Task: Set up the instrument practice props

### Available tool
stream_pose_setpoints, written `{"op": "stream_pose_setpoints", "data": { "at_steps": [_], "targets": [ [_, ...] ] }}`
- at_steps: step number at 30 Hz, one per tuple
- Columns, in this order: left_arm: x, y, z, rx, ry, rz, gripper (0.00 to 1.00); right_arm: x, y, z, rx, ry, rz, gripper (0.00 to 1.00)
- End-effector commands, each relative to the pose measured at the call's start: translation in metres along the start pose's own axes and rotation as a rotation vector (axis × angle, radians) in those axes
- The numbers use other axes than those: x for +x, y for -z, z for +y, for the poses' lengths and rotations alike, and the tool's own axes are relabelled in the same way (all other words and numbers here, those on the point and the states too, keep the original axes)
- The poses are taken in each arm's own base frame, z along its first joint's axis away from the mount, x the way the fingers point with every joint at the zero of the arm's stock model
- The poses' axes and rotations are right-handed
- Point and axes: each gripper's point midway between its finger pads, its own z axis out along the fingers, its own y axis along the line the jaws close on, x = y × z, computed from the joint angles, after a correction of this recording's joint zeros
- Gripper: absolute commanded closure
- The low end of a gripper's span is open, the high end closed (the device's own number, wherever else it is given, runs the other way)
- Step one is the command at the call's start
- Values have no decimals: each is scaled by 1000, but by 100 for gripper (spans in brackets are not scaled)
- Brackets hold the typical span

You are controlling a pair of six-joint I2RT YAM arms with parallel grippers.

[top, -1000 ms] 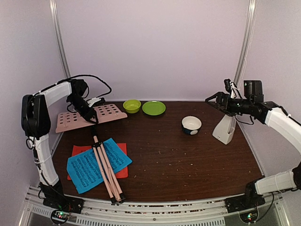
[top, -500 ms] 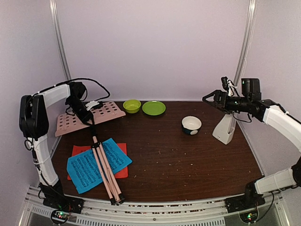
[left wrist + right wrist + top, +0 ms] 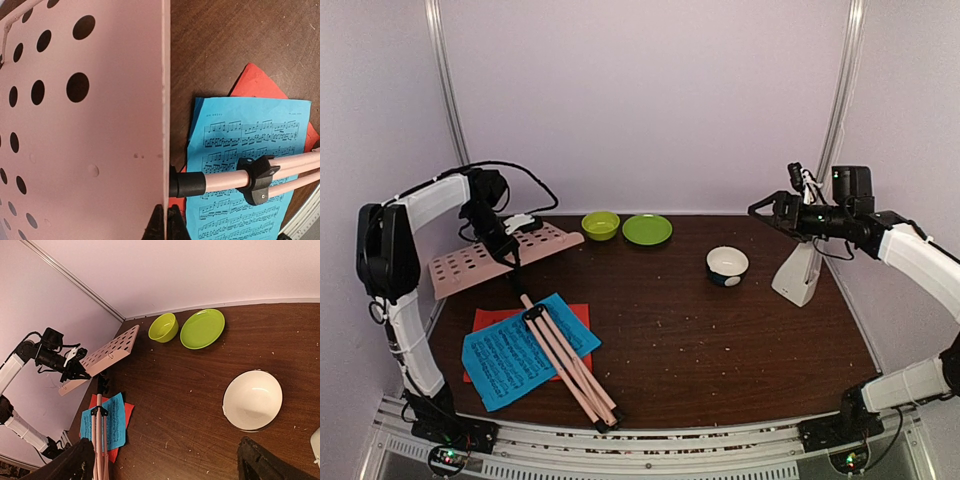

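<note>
The pale pink music stand's hole-dotted desk [image 3: 500, 258] is lifted at the back left, its folded tripod legs [image 3: 570, 365] slanting across the blue sheet [image 3: 515, 352] that lies on the red sheet [image 3: 582, 322]. My left gripper [image 3: 507, 250] is shut on the desk's edge [image 3: 166, 150]; the left wrist view shows both fingers [image 3: 175, 225] pinching it. My right gripper [image 3: 760, 211] is open and empty, held high above the table beside the white metronome [image 3: 798, 275]. The right wrist view shows the stand [image 3: 107, 355], the sheets [image 3: 112, 422] and my wide-apart fingertips [image 3: 67, 467].
A lime green bowl [image 3: 600, 224] and plate [image 3: 647, 229] sit at the back centre. A small white bowl with a dark base [image 3: 727, 265] stands left of the metronome. Walls close in on both sides and behind.
My left gripper has raised and turned the desk; the tripod legs have swung, their feet moving right toward the front centre. The right gripper has drifted slightly left and up.
</note>
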Motion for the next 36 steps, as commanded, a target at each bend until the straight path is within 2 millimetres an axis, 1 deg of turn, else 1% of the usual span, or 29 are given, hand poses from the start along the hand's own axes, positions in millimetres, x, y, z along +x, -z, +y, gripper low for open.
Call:
{"op": "stream_pose_setpoints", "data": {
  "at_steps": [1,4,6,12,14,16,20,24,27,28,33,36],
  "targets": [
    [-51,108,9,-291,-98,-243,100,-8,2,14,-48,8,-39,0],
    [-64,134,0,-363,-141,-298,100,-11,3,16,-53,-9,-66,0],
    [-72,151,-8,-397,-166,-332,100,-12,5,14,-37,-22,-84,0],
    [-95,204,-43,-510,-285,-477,100,-4,6,11,-40,-63,-104,0],
    [-104,222,-60,-537,-333,-546,100,-1,6,11,-45,-72,-103,0],
    [-110,245,-78,-570,-384,-624,100,2,6,15,-57,-75,-104,0],
    [-122,280,-115,-604,-499,-771,100,3,4,27,-103,-79,-110,0],
    [-132,315,-150,-627,-587,-915,100,6,-3,47,-168,-91,-100,1],
    [-139,337,-178,-618,-647,-1014,100,9,-11,68,-229,-98,-87,2],
    [-141,343,-190,-610,-674,-1048,100,10,-15,76,-250,-101,-80,2],
    [-151,369,-238,-561,-786,-1181,100,22,-32,123,-389,-107,-26,4],
    [-153,386,-265,-499,-833,-1278,100,27,-44,150,-476,-116,8,8]
  ]
}}
